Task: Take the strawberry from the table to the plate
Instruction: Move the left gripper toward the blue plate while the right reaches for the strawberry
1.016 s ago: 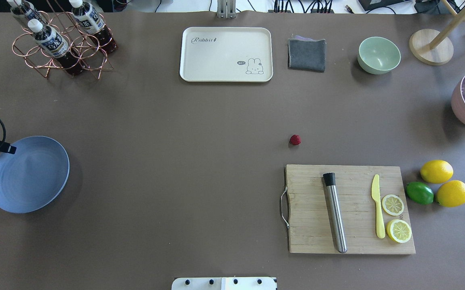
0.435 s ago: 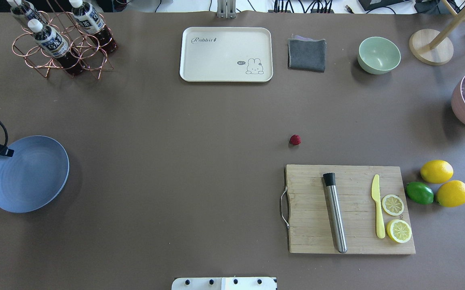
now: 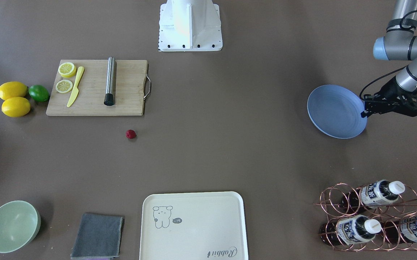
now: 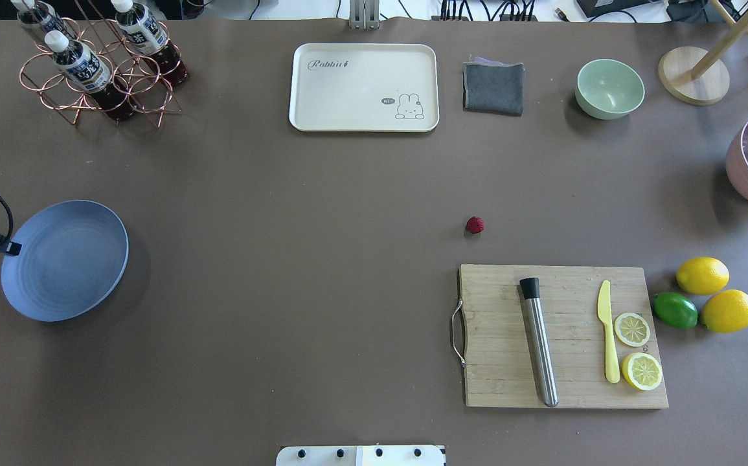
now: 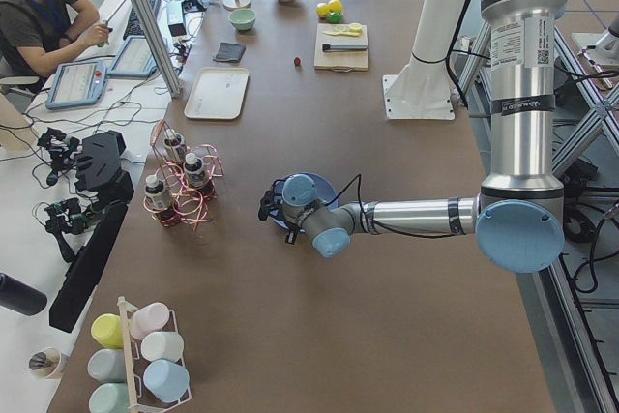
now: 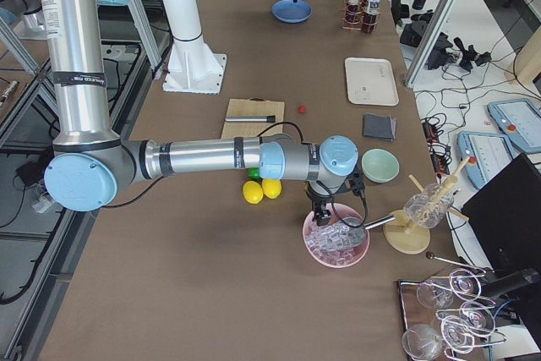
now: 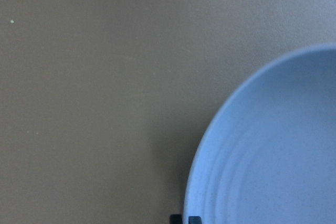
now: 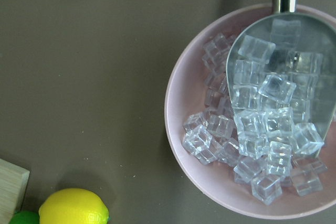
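Pinching the rim of the blue plate (image 4: pixel 82 285) at its 9 o'clock edge in the overhead view, the left gripper (image 4: pixel 15 248) is clenched on that rim, and its dark fingertips just peek in at the bottom of the left wrist view. The strawberry (image 4: pixel 475 224) sits on the table (image 4: pixel 296 272), just off the 11 o'clock corner of the cutting board (image 4: pixel 497 362). It is well apart from the plate, out at the plate's 3 o'clock. The right gripper (image 6: pixel 319 211) hangs over the pink bowl (image 8: pixel 176 103) of ice cubes with a metal scoop (image 8: pixel 315 40) in it. I cannot tell whether its fingers are parted or closed.
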Available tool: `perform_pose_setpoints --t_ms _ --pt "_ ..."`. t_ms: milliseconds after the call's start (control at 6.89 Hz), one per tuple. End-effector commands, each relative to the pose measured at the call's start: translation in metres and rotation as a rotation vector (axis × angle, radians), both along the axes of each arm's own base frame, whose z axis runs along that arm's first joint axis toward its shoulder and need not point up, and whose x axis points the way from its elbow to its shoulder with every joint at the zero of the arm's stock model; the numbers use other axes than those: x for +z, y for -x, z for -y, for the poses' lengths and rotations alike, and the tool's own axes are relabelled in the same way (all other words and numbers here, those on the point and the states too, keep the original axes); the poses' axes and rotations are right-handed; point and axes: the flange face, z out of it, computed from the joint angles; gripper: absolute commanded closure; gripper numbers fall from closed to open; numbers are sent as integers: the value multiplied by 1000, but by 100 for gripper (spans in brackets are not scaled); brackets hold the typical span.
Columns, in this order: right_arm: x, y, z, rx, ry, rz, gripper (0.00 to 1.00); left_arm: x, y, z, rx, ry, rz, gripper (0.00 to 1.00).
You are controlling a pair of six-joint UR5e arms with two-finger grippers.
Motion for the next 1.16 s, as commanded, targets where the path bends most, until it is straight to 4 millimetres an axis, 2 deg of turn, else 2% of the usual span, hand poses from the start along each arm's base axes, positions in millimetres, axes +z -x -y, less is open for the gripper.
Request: perform_pose_setpoints --t_ms 0,145,290,435,581,871,1016 --pt "-52 27 20 26 -14 5 0 -32 -1 2 -6 88 -91 100" --pt "-81 44 21 38 -19 12 0 -66 -6 9 -96 194 -141 100" --pt "-109 70 18 52 4 23 0 -106 -17 11 -142 253 -194 100" --pt "-140 102 12 72 38 37 0 -138 -33 0 -135 281 -233 100" --pt "-158 132 6 108 73 60 0 -178 -51 -11 -136 321 -282 100" --pt "-184 202 -9 163 115 120 0 -238 -132 -30 -172 397 -333 100" --pt "-205 236 -12 196 135 111 0 -269 -161 -33 -193 401 -323 100"
